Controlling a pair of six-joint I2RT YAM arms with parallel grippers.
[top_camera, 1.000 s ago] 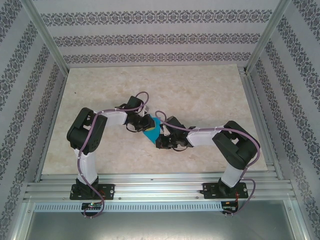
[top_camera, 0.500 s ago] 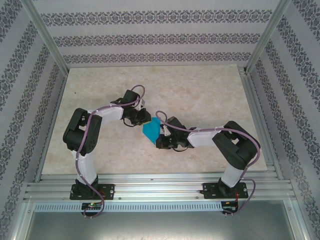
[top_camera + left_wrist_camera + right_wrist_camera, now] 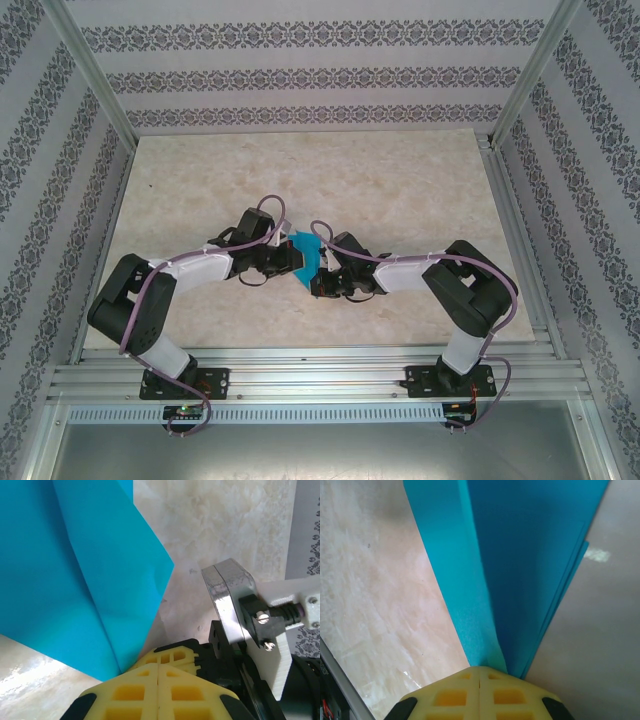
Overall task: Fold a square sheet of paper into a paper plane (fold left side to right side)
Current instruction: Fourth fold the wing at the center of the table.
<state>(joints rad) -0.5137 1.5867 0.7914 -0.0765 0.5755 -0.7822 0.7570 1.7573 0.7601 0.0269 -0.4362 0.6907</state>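
Observation:
The cyan-blue sheet of paper [image 3: 306, 257], folded into layers with creases, stands off the table between my two grippers at mid-table. My right gripper [image 3: 322, 272] is shut on its lower edge; in the right wrist view the folded layers [image 3: 520, 565] fan up out of the closed yellow fingertips [image 3: 480, 672]. My left gripper [image 3: 291, 262] is shut and pressed up against the paper's left side. In the left wrist view the paper [image 3: 85, 575] comes down to a point just left of the closed jaws [image 3: 158, 667]; whether any of it is pinched there stays unclear.
Marble-patterned tabletop [image 3: 400, 190] lies all around the paper. The right arm's fingers [image 3: 172, 655] and metal wrist bracket [image 3: 227, 600] sit very close to my left gripper. Aluminium frame posts and patterned walls [image 3: 300, 75] enclose the table.
The left arm dropped its elbow outward and raised its gripper beside the paper's left side. The paper shifted slightly. The right arm stayed put.

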